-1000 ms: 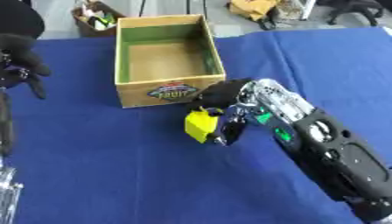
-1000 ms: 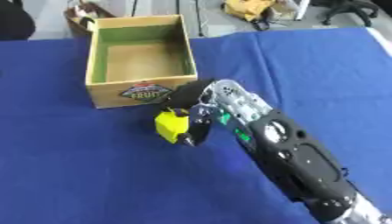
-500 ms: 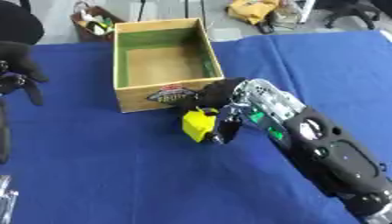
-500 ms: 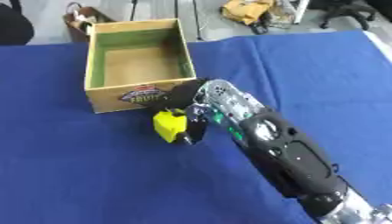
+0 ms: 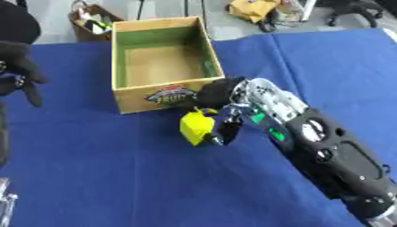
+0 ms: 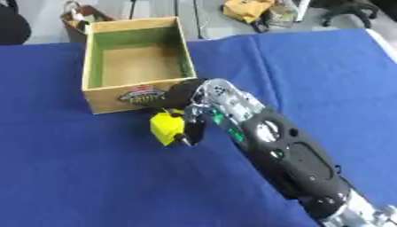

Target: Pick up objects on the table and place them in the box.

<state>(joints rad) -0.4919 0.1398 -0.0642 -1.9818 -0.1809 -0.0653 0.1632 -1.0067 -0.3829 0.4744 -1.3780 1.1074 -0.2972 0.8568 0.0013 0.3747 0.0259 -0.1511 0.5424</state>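
Left eye view takes in the robot's left hand (image 5: 19, 71), a dark shape at the left edge over the blue cloth-covered table (image 5: 93, 177); its fingers hang down loosely and hold nothing. The right eye view does not show this hand at all. Low in the left corner a pale metallic part is cut off by the frame and cannot be made out.

Left eye view also shows the open wooden box (image 5: 205, 57) with green-painted inner walls and a plain brown floor, a colourful printed label on its near side. The robot's right hand (image 5: 225, 111), black with silver and green fittings on the forearm behind it, reaches in from the lower right, and its fingers curl round a small yellow blocky object (image 5: 195, 127). The object is just in front of the box's near wall, outside it; whether it touches the cloth is unclear.

Right eye view gives the same grasp from a little further right: more of the yellow object's flat, matte face is exposed, with dark fingertips (image 6: 190, 133) pressed against its right side. The thumb is in view at the object's lower right side. Beyond the table's far edge, clutter on the floor is blurred, including a brown basket (image 6: 77, 20) and a yellow bag (image 6: 244, 9).
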